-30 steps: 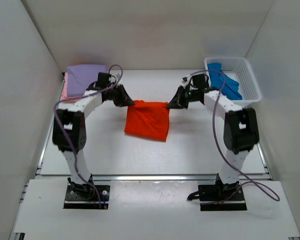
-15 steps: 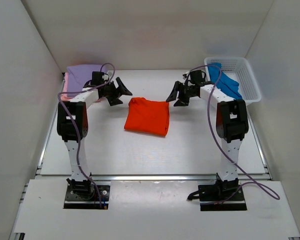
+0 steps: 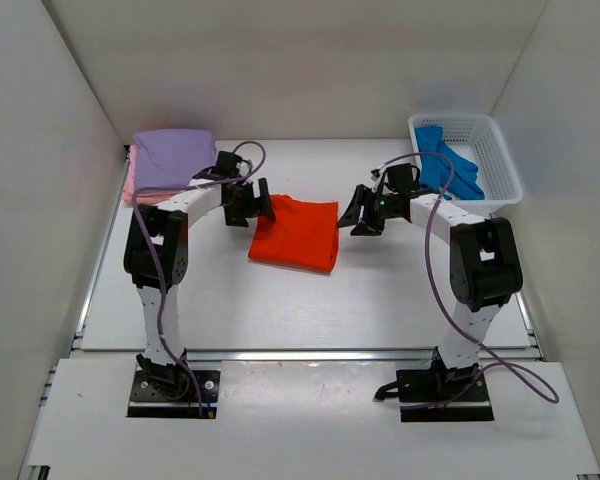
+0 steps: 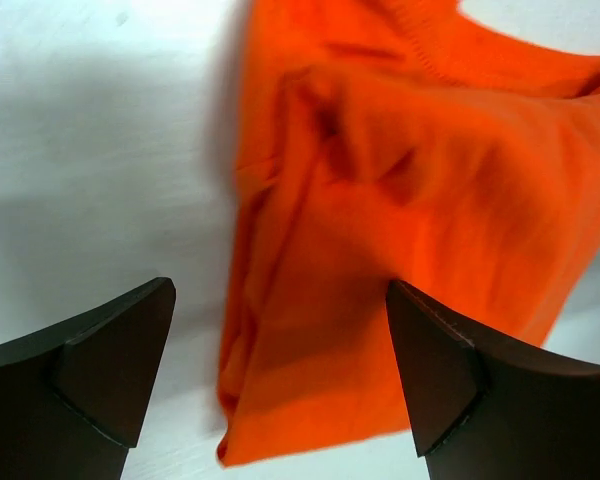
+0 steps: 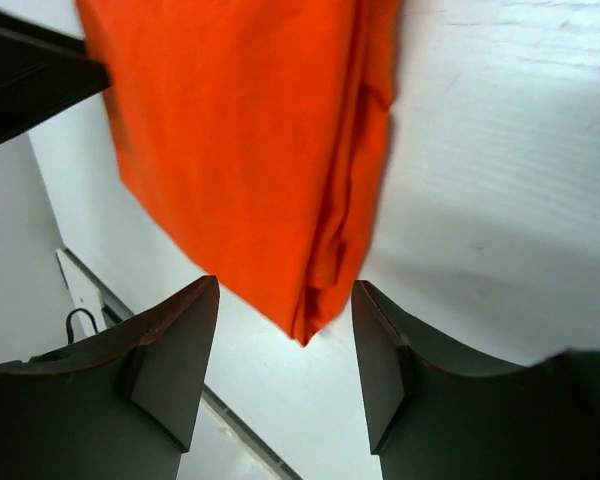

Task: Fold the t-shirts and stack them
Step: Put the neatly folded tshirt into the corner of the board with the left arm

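The orange-red t-shirt (image 3: 295, 233) lies folded on the white table between my two grippers. My left gripper (image 3: 263, 205) stands open at its far left corner; in the left wrist view the cloth (image 4: 410, 190) lies between and below the spread fingers (image 4: 110, 360), untouched. At the far right corner my right gripper (image 3: 352, 215) is open too, and a folded corner of the tee (image 5: 240, 140) shows between its fingers (image 5: 390, 370) without contact. A lavender t-shirt (image 3: 172, 160) rests on a pink one (image 3: 130, 186) at the far left. A blue t-shirt (image 3: 450, 170) lies in the basket.
The white mesh basket (image 3: 502, 160) stands at the far right corner of the table. White walls close in the table on the left, right and back. Cables loop off both forearms.
Both grippers opened and let go of the orange-red tee, which settled flat. They drew back from it, then came in again to its far corners.
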`<act>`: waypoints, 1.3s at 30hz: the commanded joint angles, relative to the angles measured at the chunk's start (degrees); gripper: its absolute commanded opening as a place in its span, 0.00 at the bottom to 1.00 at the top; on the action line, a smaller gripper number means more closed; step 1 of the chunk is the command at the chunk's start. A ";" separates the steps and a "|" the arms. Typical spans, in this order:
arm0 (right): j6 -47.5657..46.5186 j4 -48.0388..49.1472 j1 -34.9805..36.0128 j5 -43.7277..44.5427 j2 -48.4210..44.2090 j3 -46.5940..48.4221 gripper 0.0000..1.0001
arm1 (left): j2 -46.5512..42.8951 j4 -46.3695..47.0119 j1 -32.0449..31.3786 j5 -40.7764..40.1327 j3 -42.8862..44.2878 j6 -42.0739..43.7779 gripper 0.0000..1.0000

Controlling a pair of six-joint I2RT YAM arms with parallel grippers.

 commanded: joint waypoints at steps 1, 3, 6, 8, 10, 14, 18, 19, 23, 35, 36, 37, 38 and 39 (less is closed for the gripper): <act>1.44 5.16 0.12 -1.77 -5.72 -2.13 0.53 | 1.63 -5.06 -3.46 -9.23 5.62 4.28 0.99; 1.96 5.26 -0.05 -2.13 -7.13 -2.75 0.53 | 2.86 -6.82 -4.43 -11.34 6.41 5.07 0.99; 3.02 6.48 -0.76 -3.27 -9.07 -3.54 0.52 | 5.68 -11.47 -6.10 -15.73 8.35 6.74 0.99; 3.20 6.83 -1.55 -4.23 -10.73 -4.25 0.52 | 7.17 -13.23 -6.45 -16.36 9.32 7.27 0.98; 3.90 8.05 -1.55 -5.11 -11.70 -4.51 0.52 | 7.97 -14.04 -5.93 -17.33 8.88 7.54 0.96; 4.87 9.82 -2.43 -6.52 -14.16 -5.91 0.51 | 10.17 -16.32 -6.10 -16.80 10.63 8.59 0.80; 5.22 10.96 -3.83 -7.66 -15.05 -7.41 0.50 | 10.96 -17.55 -6.37 -16.80 12.13 9.21 0.22; 5.65 10.70 -4.01 -8.36 -14.96 -8.19 0.50 | 10.70 -17.55 -6.28 -16.71 12.13 9.47 0.04; 5.92 11.75 -4.36 -9.25 -15.92 -8.99 0.49 | 11.40 -18.42 -5.05 -14.43 12.74 9.30 0.00; 6.36 11.41 -0.59 -8.29 -19.00 -10.84 0.45 | 14.83 -26.70 -2.68 -19.96 39.72 14.13 0.00; 6.54 11.32 -0.41 -7.93 -19.35 -11.10 0.45 | 15.00 -26.17 -2.07 -19.01 41.91 13.69 0.00; 6.71 10.45 0.03 -7.67 -19.18 -11.10 0.45 | 15.09 -25.73 -0.93 -17.78 43.93 13.34 0.00; 6.37 9.65 0.21 -7.49 -19.70 -11.28 0.46 | 15.18 -24.94 0.21 -16.98 45.08 13.51 0.00; 6.36 9.47 0.30 -7.49 -19.88 -11.28 0.46 | 15.27 -24.33 1.01 -16.97 46.31 13.69 0.00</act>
